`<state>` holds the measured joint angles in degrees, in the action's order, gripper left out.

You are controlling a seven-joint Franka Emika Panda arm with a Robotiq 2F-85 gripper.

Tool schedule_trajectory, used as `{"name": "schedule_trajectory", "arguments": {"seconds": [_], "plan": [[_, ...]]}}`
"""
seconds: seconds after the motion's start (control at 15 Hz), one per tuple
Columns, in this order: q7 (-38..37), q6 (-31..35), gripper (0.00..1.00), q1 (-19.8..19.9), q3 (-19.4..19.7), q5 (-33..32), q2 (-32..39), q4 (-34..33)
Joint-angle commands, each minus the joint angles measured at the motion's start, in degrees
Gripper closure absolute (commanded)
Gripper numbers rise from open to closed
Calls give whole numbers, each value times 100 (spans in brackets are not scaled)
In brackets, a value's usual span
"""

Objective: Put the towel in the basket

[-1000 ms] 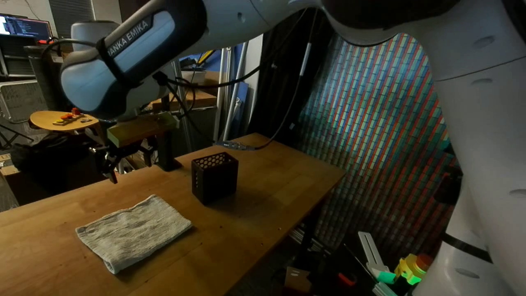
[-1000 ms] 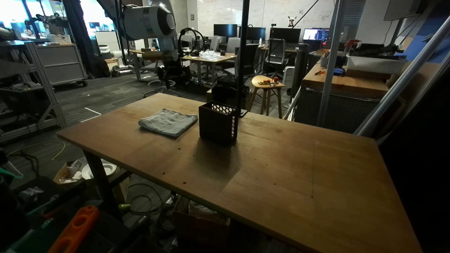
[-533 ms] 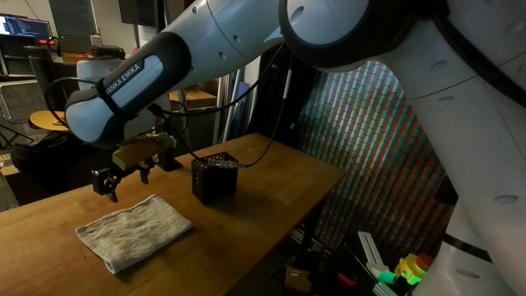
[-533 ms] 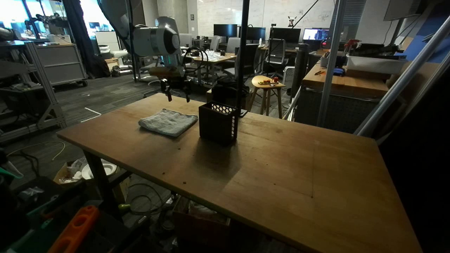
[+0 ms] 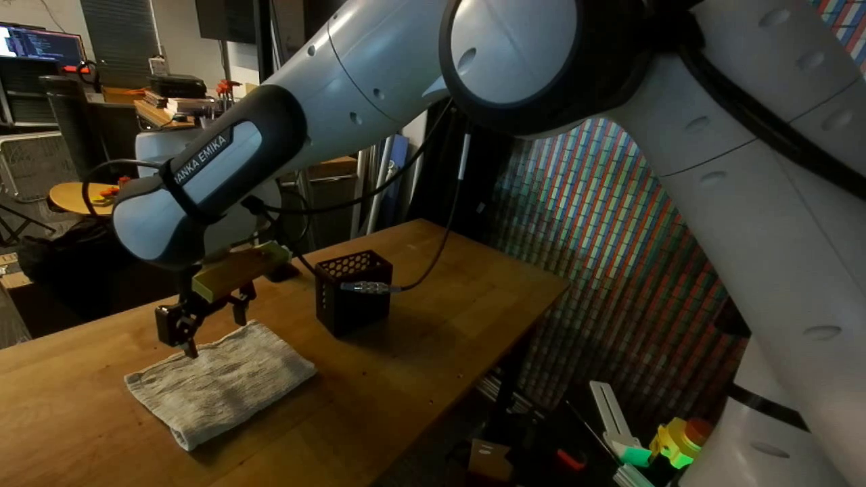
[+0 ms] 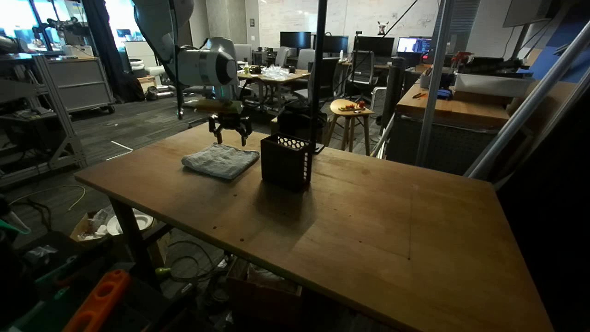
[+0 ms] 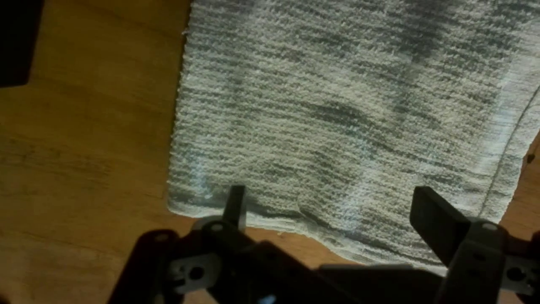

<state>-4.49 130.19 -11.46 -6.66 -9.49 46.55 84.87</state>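
The towel (image 5: 223,392) is a light grey-beige rumpled cloth lying flat on the table. It also shows in an exterior view (image 6: 221,162) and fills much of the wrist view (image 7: 337,105). The basket (image 5: 358,314) is a dark perforated box standing upright beside the towel, open at the top; it also shows in an exterior view (image 6: 286,166). A dark corner at the wrist view's top left looks like it. My gripper (image 5: 215,337) is open and empty, pointing down above the towel's far edge (image 6: 231,143). In the wrist view its fingertips (image 7: 329,190) stand wide apart over the towel's edge.
The wooden table (image 5: 460,318) carries both things. A black post (image 6: 319,92) rises at its far edge close behind the basket. A cable with a metal connector (image 5: 369,287) hangs from the arm and overlaps the basket in that view.
The arm and gripper have come down from higher up to low over the towel's far edge. The gripper stays open. Towel and basket have not moved.
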Motion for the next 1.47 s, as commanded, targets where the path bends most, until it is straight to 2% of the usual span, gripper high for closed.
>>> {"name": "schedule_trajectory", "arguments": {"seconds": [0.0,0.6,0.67,0.73,1.27,1.4], "plan": [[207,180,0,-36,-19,196,175,-77],[508,461,0,-8,-90,285,549,198],[531,430,25,-14,-93,301,551,205],[581,421,26,-8,-113,317,548,205],[725,120,88,-102,-158,267,199,220],[692,60,94,-139,-144,258,47,241]]}}
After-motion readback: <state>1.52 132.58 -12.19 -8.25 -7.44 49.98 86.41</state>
